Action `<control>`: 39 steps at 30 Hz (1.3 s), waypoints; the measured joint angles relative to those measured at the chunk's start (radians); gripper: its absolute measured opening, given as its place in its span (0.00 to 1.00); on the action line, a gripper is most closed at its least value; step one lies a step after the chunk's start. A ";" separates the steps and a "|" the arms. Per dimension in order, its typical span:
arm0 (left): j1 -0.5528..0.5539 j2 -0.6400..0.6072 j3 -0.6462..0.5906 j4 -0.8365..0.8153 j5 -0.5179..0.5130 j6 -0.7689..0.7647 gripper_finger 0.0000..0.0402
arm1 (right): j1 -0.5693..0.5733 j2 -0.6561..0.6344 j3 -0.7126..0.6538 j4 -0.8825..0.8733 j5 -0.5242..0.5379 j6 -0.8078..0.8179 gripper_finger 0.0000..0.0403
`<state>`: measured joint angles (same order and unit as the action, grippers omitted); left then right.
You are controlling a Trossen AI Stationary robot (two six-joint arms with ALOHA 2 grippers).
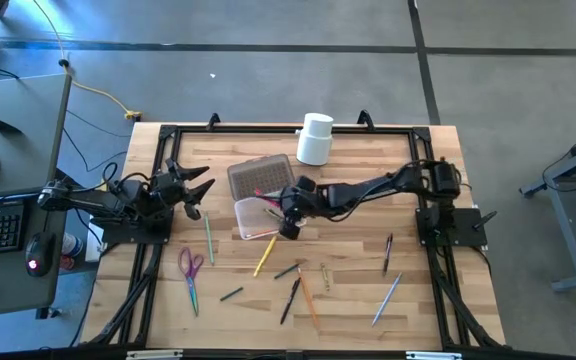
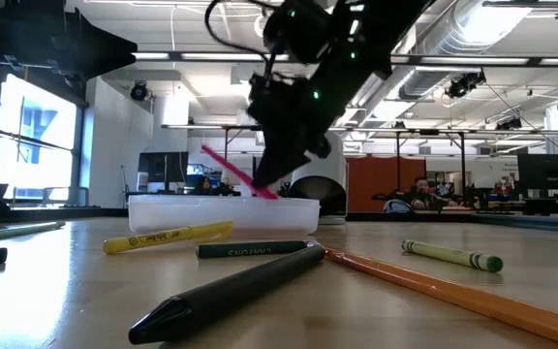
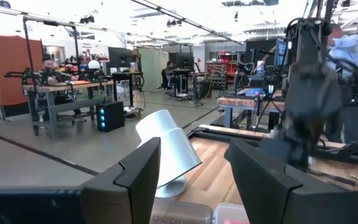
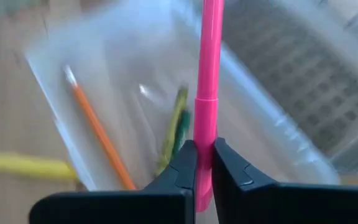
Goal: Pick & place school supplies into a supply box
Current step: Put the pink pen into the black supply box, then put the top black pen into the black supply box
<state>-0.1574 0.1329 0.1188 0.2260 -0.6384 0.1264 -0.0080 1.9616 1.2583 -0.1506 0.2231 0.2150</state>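
Note:
My right gripper [image 4: 204, 163] is shut on a pink pen [image 4: 209, 56] above the supply box [image 1: 260, 218], a clear tray with its grey textured lid [image 1: 261, 178] swung open toward the far edge. An orange pencil [image 4: 98, 137] and green pens [image 4: 176, 130] lie in the tray. In the low view the pink pen [image 2: 232, 173] slants over the tray's rim [image 2: 223, 206]. My left gripper [image 1: 196, 190] waits open at the table's left, touching nothing. More school supplies lie loose on the table near the front. My right gripper pinches the pink pen near its thicker end [image 4: 205, 134] between its two fingers. The pen runs across the direction the fingers point. The fingers slant down from the table's right side. The pen is lifted clear and tilted, its long free part [image 2: 219, 162] over the tray.
A white cylinder [image 1: 315, 138] stands at the far edge behind the lid. Pink-handled scissors [image 1: 190, 268], a green pencil [image 1: 208, 236], a yellow pen [image 1: 265, 257], an orange pencil [image 1: 308, 298] and several dark and silver pens lie between the box and the near edge.

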 joint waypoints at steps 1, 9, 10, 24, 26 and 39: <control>0.000 0.000 0.000 0.000 0.000 0.000 0.56 | 0.002 0.007 0.000 -0.001 0.007 -0.008 0.02; 0.000 0.000 0.000 0.000 0.000 0.000 0.56 | 0.001 0.003 0.001 0.014 0.021 -0.014 0.13; 0.000 0.000 0.000 0.000 0.000 0.000 0.56 | 0.001 0.004 0.001 0.010 0.020 -0.014 0.15; 0.000 0.001 0.000 -0.011 0.000 0.000 0.56 | 0.030 -0.031 0.154 -0.237 0.145 0.102 0.22; 0.000 0.001 0.000 -0.015 0.000 0.000 0.56 | 0.051 -0.033 0.214 -0.373 0.182 0.191 0.21; 0.000 0.000 0.000 -0.062 0.000 -0.071 0.56 | 0.206 -0.034 0.266 -1.221 0.090 1.189 0.21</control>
<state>-0.1574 0.1333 0.1187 0.1644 -0.6380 0.0551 0.1981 1.9278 1.5240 -1.3715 0.3133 1.4043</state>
